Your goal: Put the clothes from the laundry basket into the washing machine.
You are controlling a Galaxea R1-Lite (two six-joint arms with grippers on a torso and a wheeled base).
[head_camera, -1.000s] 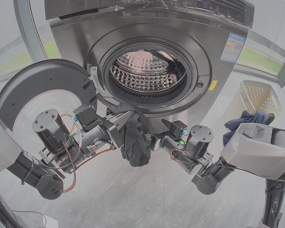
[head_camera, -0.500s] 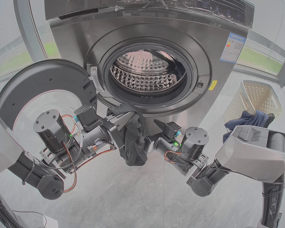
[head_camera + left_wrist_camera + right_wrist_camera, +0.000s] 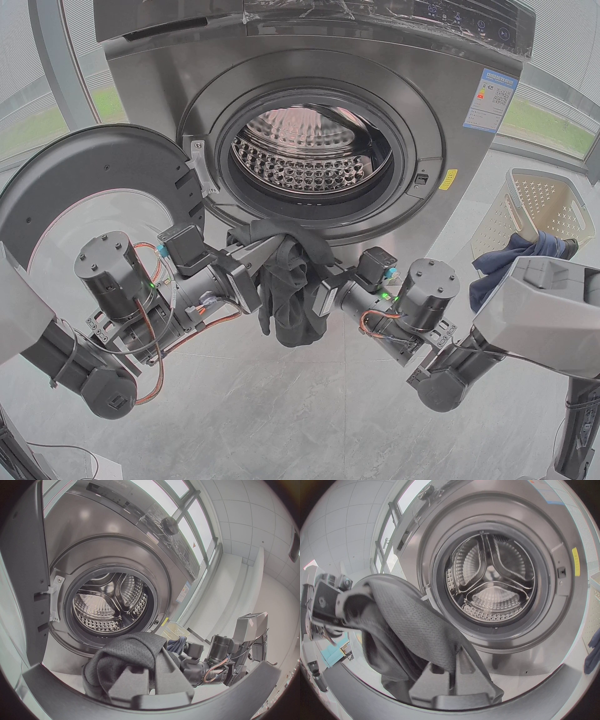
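dark garment (image 3: pixel 287 294) hangs just below the open washing machine (image 3: pixel 437 125) mouth. left hand (image 3: pixel 152 672) is closed on it, right hand (image 3: pixel 454 666) also. blue cloth (image 3: pixel 512 253) hangs over the laundry basket (image 3: pixel 550 194) rim.

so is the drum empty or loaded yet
Empty: the drum shows only bare metal, and the dark garment hangs outside, below the opening.

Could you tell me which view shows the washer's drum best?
The right wrist view: the drum faces it squarely, all three paddles visible. The head view catches mainly its perforated wall; the left wrist view sees it obliquely.
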